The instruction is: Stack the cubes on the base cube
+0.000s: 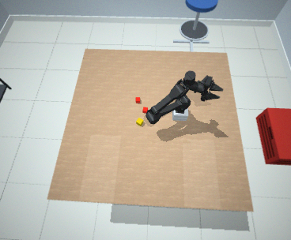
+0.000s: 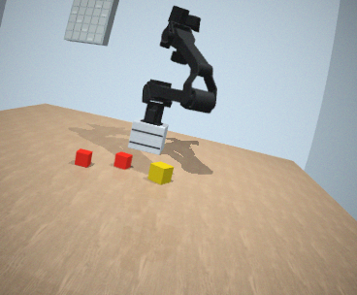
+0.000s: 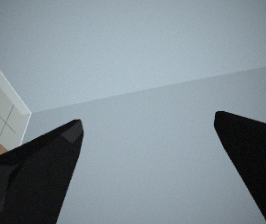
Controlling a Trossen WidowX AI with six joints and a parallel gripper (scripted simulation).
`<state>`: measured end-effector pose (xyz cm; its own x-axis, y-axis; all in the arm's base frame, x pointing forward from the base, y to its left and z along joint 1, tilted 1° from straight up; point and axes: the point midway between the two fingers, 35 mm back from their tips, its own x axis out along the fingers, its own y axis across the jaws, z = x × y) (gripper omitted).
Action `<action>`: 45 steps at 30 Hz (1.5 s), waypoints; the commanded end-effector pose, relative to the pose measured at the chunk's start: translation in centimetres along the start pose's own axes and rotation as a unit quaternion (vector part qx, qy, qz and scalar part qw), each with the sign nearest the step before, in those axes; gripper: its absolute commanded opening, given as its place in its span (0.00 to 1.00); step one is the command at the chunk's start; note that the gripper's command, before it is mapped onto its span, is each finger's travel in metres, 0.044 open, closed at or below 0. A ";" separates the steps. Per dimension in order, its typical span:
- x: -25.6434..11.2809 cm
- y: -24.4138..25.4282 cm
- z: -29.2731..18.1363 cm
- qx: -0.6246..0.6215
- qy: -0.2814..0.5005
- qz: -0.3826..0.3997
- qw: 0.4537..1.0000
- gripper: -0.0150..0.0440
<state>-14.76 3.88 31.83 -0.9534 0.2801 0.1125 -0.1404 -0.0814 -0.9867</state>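
Note:
Two small red cubes lie apart on the table. One red cube (image 1: 137, 100) (image 2: 83, 158) is farther from the yellow cube; the other red cube (image 1: 145, 110) (image 2: 123, 160) lies between it and the yellow cube. The larger yellow cube (image 1: 140, 121) (image 2: 161, 173), which looks like the base cube, sits flat with nothing on top. My gripper (image 1: 221, 93) (image 3: 148, 122) is open and empty, raised and pointing away from the cubes. In the wrist view only walls and a bit of floor and table show beyond the fingers. The exterior view does not show the fingertips clearly.
The arm's white base (image 1: 180, 115) (image 2: 147, 138) stands on the wooden table (image 1: 116, 170) (image 2: 177, 243). In the top view the arm's elbow hangs just right of the yellow cube. A red cabinet (image 1: 284, 136) and a blue stool (image 1: 201, 4) stand off the table.

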 end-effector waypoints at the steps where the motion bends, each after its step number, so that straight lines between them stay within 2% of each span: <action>1: 0.0 0.0 0.1 -0.001 -0.003 0.001 1.000 0.89; 5: 0.3 0.6 2.8 -0.020 -0.067 0.024 0.997 0.71; 12: -0.5 1.9 8.5 -0.062 -0.201 0.067 0.975 0.70; 20: -3.6 3.5 14.5 -0.113 -0.348 0.108 0.924 0.70; 33: -12.6 6.4 21.0 -0.205 -0.559 0.153 0.788 0.70; 45: -23.4 9.0 22.1 -0.297 -0.709 0.168 0.617 0.70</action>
<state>-2.39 -23.89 23.77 -0.3329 -0.8095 -0.4836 -0.0997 0.5402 -0.8356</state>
